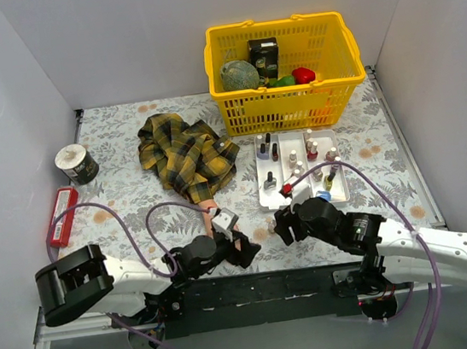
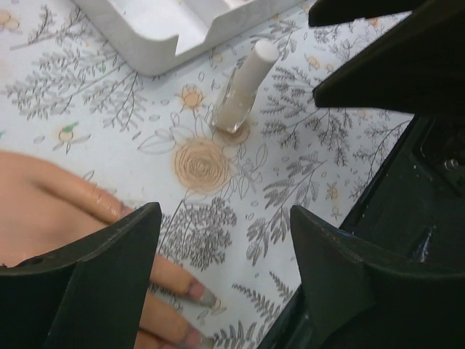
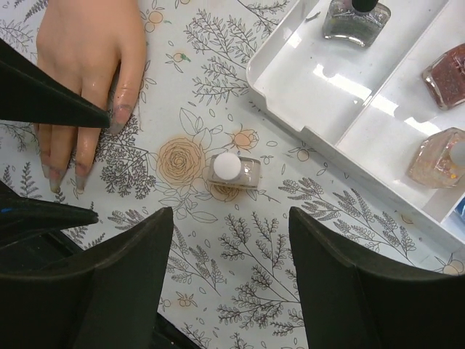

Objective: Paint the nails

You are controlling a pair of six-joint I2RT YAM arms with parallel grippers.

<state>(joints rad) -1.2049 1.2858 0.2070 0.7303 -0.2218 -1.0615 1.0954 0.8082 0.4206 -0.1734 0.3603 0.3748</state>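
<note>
The peach mannequin hand (image 1: 212, 213) lies palm down, its yellow-and-black plaid sleeve (image 1: 184, 157) behind it. Its nails show in the left wrist view (image 2: 200, 294) and in the right wrist view (image 3: 119, 114), with greyish tips. My left gripper (image 1: 240, 251) is open and empty just right of the fingertips; its wrist view (image 2: 225, 218) shows the fingers beside its left jaw. My right gripper (image 1: 284, 223) is open and empty above a small clear polish bottle with a white cap (image 3: 234, 169), which stands on the cloth right of the hand (image 3: 87, 58).
A white tray (image 1: 269, 197) holding several polish bottles sits behind the right gripper; its corner shows in the right wrist view (image 3: 290, 102). A yellow basket (image 1: 285, 107) stands at the back. A tape roll (image 1: 76, 163) and a red flat object (image 1: 62, 216) lie at the left.
</note>
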